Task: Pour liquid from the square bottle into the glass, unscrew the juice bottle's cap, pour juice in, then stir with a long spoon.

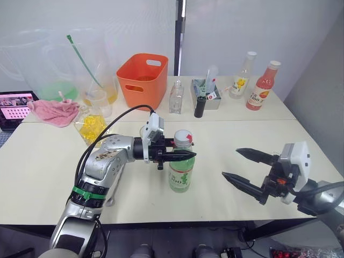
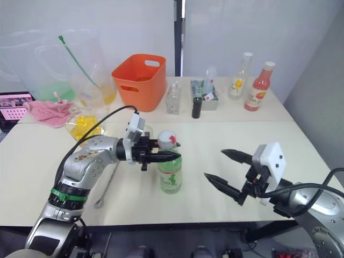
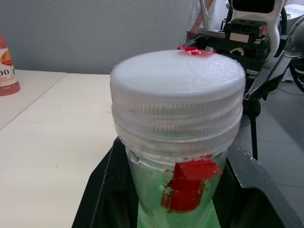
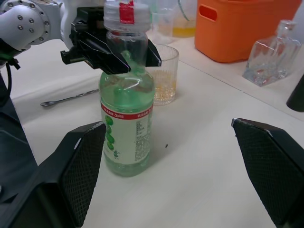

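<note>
The juice bottle (image 1: pixel 181 171) stands upright near the table's front middle, its white cap (image 3: pixel 178 85) screwed on. My left gripper (image 1: pixel 181 155) reaches in from the left and is shut on the bottle's neck just under the cap. To the bottle's right, my right gripper (image 1: pixel 230 163) is held wide open and holds nothing. The glass (image 4: pixel 164 71) stands just behind the bottle with a little yellow liquid in it. Back left is the square bottle (image 1: pixel 92 126) with yellow contents. The long spoon (image 2: pixel 107 183) lies flat on the table under my left arm.
An orange bin (image 1: pixel 142 79) stands at the back, with a clear slim bottle (image 1: pixel 176 98), a small black bottle (image 1: pixel 200 106) and a grey tray (image 1: pixel 207 88) beside it. A yellow-labelled bottle (image 1: pixel 242 75) and pink-red bottle (image 1: pixel 263 86) stand back right. Pitchers and a pink cloth (image 1: pixel 54 110) are back left.
</note>
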Available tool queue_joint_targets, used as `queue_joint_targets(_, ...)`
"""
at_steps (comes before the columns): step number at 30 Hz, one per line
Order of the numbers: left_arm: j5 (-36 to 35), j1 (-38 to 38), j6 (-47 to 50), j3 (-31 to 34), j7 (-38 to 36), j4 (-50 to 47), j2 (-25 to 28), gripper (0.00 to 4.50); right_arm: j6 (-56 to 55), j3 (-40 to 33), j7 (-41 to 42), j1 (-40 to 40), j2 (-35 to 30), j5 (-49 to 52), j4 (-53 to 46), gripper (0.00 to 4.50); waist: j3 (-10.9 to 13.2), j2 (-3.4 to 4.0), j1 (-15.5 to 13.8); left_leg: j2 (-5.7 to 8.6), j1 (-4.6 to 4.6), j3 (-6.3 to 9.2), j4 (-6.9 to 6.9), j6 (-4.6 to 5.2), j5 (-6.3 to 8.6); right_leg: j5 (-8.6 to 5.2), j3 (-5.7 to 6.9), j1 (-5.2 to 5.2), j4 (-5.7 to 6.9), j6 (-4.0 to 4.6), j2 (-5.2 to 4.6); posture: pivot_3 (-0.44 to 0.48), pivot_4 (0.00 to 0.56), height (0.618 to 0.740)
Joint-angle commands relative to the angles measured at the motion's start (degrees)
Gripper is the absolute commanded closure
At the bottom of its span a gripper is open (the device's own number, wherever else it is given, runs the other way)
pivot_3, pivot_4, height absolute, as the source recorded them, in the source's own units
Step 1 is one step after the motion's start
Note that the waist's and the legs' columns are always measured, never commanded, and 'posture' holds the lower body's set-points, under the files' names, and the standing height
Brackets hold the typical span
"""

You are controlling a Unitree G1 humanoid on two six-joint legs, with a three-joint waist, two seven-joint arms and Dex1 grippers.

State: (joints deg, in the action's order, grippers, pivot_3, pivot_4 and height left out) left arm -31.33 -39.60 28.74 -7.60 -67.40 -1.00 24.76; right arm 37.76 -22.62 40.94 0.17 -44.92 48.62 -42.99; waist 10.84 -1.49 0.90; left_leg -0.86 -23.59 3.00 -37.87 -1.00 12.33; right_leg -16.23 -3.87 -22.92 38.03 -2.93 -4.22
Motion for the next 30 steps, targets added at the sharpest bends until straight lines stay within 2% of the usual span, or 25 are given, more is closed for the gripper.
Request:
queue_joint_targets(1, -1.1, -1.0, -0.5, 1.0, -1.1, -0.4, -0.1, 3.1, 0.0, 1.8, -1.1, -5.8, -1.6, 2.9, -2.1, 0.0, 0.0, 0.0, 0.1, 0.01, 0.01, -0.03, 0.0, 0.01, -0.01, 0.0, -0.01, -0.01, 0.01, 0.0, -0.02, 0.0, 0.15, 0.74)
queue_joint_targets(14, 1.6, -2.7, -4.6, 0.3, -3.9, -0.6, 1.6, 3.11, 5.2, 16.0, -6.0, -30.1, -0.7, 4.3, 3.3, 0.0, 0.0, 0.0, 0.2, -0.01, -0.06, 0.02, 0.0, 0.02, -0.01, 0.01, 0.01, -0.09, 0.04, 0.01, 0.0, 0.0, 0.15, 0.74)
queue_joint_targets(20, 2.1, -1.9, -3.6, 0.5, -2.8, -1.1, 1.8, 3.11, 9.0, 20.8, -8.2, -34.8, -0.8, 1.5, 4.9, 0.0, 0.0, 0.0, 0.1, 0.01, -0.17, 0.04, 0.0, 0.02, -0.01, 0.01, 0.02, -0.17, 0.06, 0.01, -0.03, 0.0, 0.15, 0.74)
queue_joint_targets(24, 2.0, -1.4, -3.4, 0.5, -2.3, -1.5, 1.8, 3.11, 12.6, 23.2, -11.9, -38.6, 1.8, 1.5, 5.3, 0.0, 0.0, 0.01, 0.3, -0.03, -0.17, 0.05, 0.0, 0.03, -0.02, 0.01, 0.02, -0.22, 0.08, 0.02, 0.01, 0.0, 0.15, 0.74)
queue_joint_targets(30, 1.7, -0.9, -3.0, 0.4, -1.9, -1.9, 1.5, 3.11, 15.5, 23.3, -13.3, -39.1, 2.7, 1.4, 5.0, 0.0, 0.0, 0.01, 0.1, 0.0, -0.19, 0.05, 0.0, 0.03, -0.02, 0.01, 0.02, -0.22, 0.08, 0.02, -0.02, 0.0, 0.15, 0.74)
